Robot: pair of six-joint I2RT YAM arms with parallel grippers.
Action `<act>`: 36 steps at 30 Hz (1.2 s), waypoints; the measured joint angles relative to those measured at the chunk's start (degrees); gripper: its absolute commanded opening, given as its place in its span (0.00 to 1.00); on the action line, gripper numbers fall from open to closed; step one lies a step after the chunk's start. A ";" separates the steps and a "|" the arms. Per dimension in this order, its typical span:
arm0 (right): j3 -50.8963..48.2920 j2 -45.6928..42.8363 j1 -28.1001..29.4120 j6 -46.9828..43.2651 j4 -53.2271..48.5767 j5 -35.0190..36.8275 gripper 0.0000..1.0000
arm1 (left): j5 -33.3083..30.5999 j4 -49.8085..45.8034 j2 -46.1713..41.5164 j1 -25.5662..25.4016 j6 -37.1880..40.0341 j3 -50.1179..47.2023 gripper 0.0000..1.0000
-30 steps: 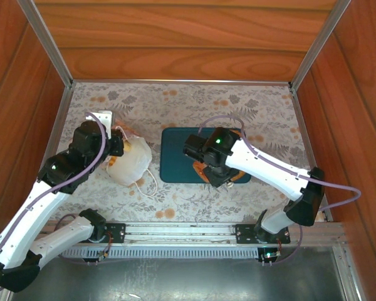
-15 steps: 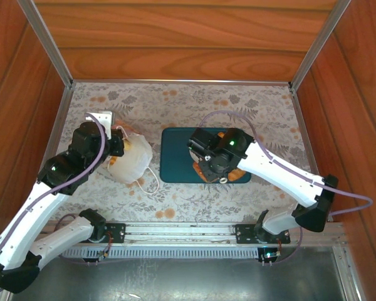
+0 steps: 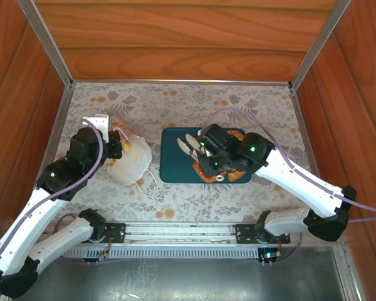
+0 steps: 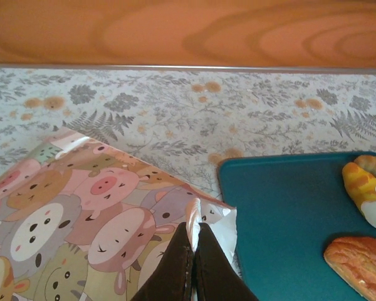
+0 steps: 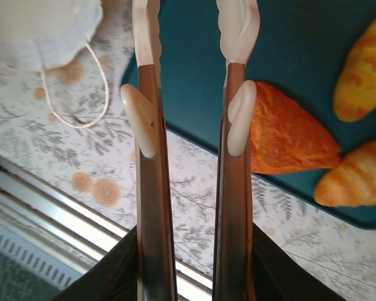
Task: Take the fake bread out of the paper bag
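Right wrist view shows a reddish flat pastry (image 5: 288, 135), a golden croissant (image 5: 357, 175) and a striped yellow roll (image 5: 363, 69) already on the flat teal tray (image 5: 188, 94), with the right claw (image 5: 191, 25) partly open and empty above it. The left claw (image 4: 194, 238) pinches the rim of the small white paper bag (image 4: 100, 219) on the floral bench (image 4: 175, 113) beside the tray. A yellowish lump (image 3: 130, 145) at its mouth suggests more bread is left inside.

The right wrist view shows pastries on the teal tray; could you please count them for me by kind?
reddish flat pastry: 1
golden-brown croissant: 1
yellow ridged roll: 1
Total: 3 pastries on the teal tray in this view.
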 measured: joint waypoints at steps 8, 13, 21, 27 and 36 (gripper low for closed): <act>-8.68 -11.78 0.00 -1.73 9.01 -4.11 0.39 | -1.66 0.04 -2.43 0.00 0.35 0.13 0.00; -11.43 -14.88 -0.04 -4.13 15.72 -12.28 0.39 | -1.75 0.04 0.74 0.00 0.00 0.79 0.00; -15.65 -4.63 0.66 -7.39 24.26 -27.36 0.38 | -1.77 -0.92 0.59 0.00 0.46 0.79 0.00; -14.91 5.60 4.72 -10.27 27.93 -20.98 0.37 | -2.19 -3.80 -0.61 0.00 2.34 1.88 0.00; -3.82 21.86 12.04 -20.35 30.03 -2.78 0.36 | -2.62 -5.05 1.46 0.00 3.41 3.52 0.00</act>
